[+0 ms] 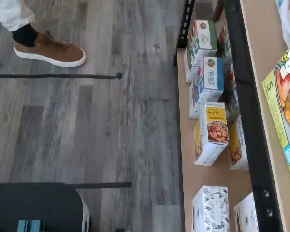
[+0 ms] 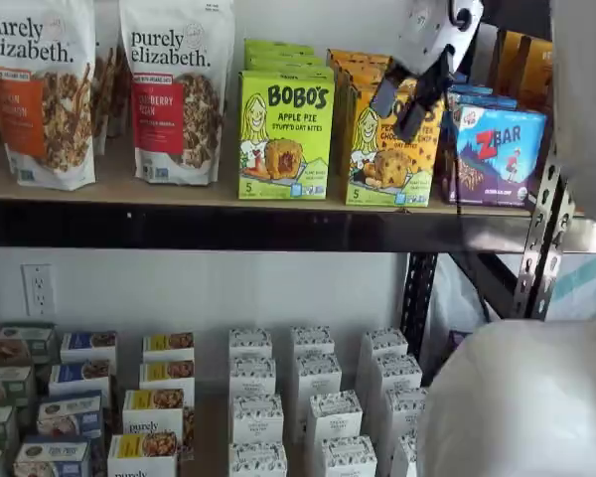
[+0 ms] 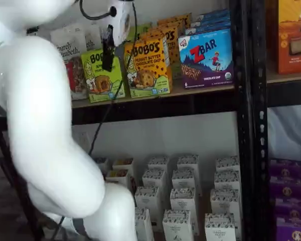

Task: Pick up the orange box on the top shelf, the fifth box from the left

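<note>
The orange box [image 2: 385, 164] stands upright on the top shelf [image 2: 179, 227] between a green carton and a blue-purple one. It also shows in a shelf view [image 3: 149, 63], and a slice of the green carton's front shows in the wrist view [image 1: 285, 104]. My gripper [image 2: 398, 107] hangs in front of the box's upper half, its white body above. Its two black fingers are apart, with the orange carton showing between them, and they hold nothing. In a shelf view [image 3: 108, 64] the fingers show side-on, a short way out from the shelf's front.
A green Bobo's Apple Pie box [image 2: 285, 134] stands left of the orange box and a ZBar box [image 2: 497, 154] right of it. Granola bags [image 2: 174, 89] are further left. Small white boxes [image 2: 313, 397] fill the lower level. A person's shoe [image 1: 48, 50] is on the floor.
</note>
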